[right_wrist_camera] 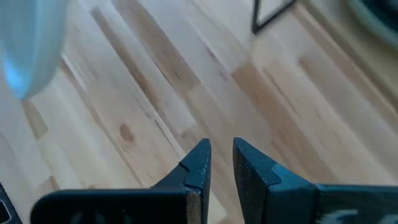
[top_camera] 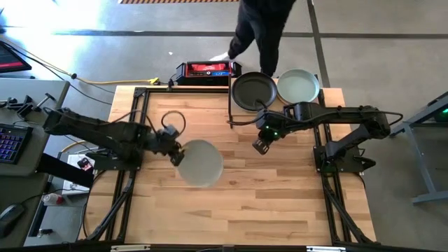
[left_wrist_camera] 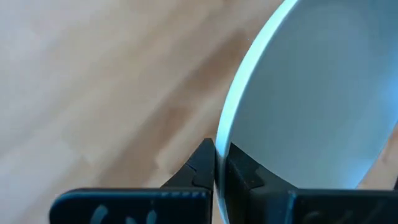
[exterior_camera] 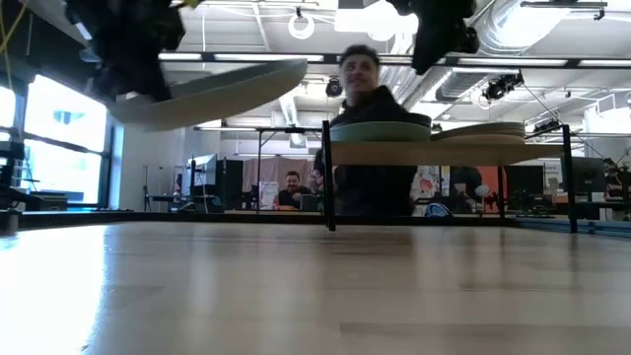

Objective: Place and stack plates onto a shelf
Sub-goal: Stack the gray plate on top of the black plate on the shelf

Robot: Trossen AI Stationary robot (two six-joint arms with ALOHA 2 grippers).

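My left gripper (top_camera: 176, 153) is shut on a pale grey-green plate (top_camera: 200, 163) over the left middle of the table. In the low view this plate (exterior_camera: 212, 91) hangs tilted, well clear of the tabletop. The shelf (exterior_camera: 434, 153) stands at the far right on thin black legs. A dark plate (top_camera: 253, 91) and a pale green plate (top_camera: 299, 85) rest side by side on its board. My right gripper (top_camera: 261, 145) hovers in front of the shelf, fingers slightly apart with nothing between them (right_wrist_camera: 222, 152). My left gripper pinches the plate's rim (left_wrist_camera: 222, 134) between its two fingers, one finger on the plate's inner face and one on its underside. The fingers come from the table's left, slanting down. The plate is lifted clear and tilted, stretching away from the fingers toward the table's right.
A person (top_camera: 259, 31) stands just beyond the table's far edge, behind the shelf. A red and black box (top_camera: 206, 70) sits at the far edge. Black frame rails (top_camera: 133, 133) run along the table's left and right sides. Bare wood (top_camera: 238, 203) fills the middle and near part.
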